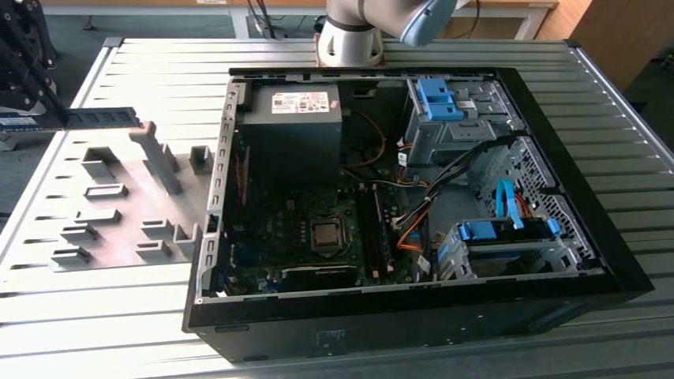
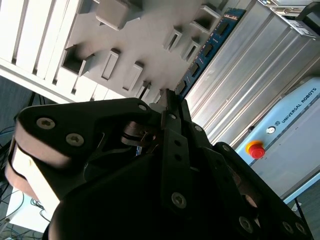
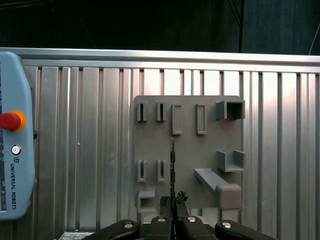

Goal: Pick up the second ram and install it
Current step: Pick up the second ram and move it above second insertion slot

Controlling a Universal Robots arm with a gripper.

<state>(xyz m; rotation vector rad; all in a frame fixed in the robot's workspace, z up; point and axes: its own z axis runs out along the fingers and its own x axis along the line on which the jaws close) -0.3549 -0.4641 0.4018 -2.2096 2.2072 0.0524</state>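
- One long, thin, flat blue circuit-board ram stick with dark chips sits pinched between the fingertips of my one claw, jutting straight out past them.
- My claw is clenched on that stick.
- One flat grey plastic holder plate with raised slotted blocks lies beyond my fingertips, behind the stick.
- One open black metal computer case stands well apart from my claw.

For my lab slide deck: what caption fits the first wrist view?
Gripper clamps the second ram edge-on over the grey holder plate on the ribbed metal table.
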